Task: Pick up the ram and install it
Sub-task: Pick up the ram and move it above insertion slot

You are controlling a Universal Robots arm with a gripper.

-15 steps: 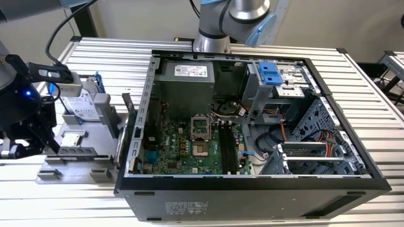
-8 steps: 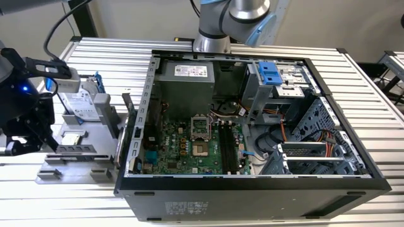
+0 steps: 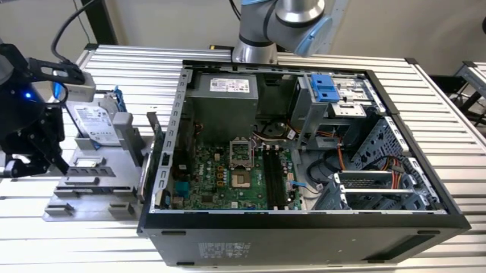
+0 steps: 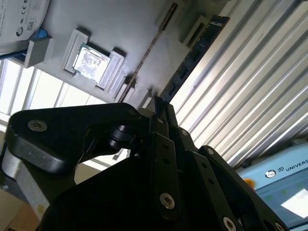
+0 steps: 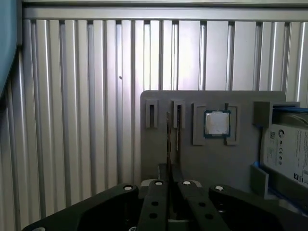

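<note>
The arm (image 3: 277, 23) rises behind the open computer case (image 3: 304, 227) and reaches over to the exterior view's left. There the gripper (image 3: 53, 159) hangs over a grey holder (image 3: 87, 196) on the ribbed table, pointing down at it.

In both wrist views the two fingers (image 5: 155, 192) are drawn almost together, with only a thin slit between them. The ram (image 5: 168, 139) goes into this slit with its near end, so the fingers are closed on it. From the fingertips it runs straight away over the holder, standing on its narrow edge. Whether it is seated in its slot or lifted a little, I cannot tell.

In the first wrist view the ram is only a thin dark line, because it is seen edge-on. In the second wrist view its flat side shows (image 4: 197, 53): long, narrow and dark, with a row of darker square chips.

Just beside it stands another thin strip (image 5: 178, 127). Further to that same side of the fingers lie the square processor chip (image 5: 217, 123) and then the hard drive (image 5: 288, 154).
</note>
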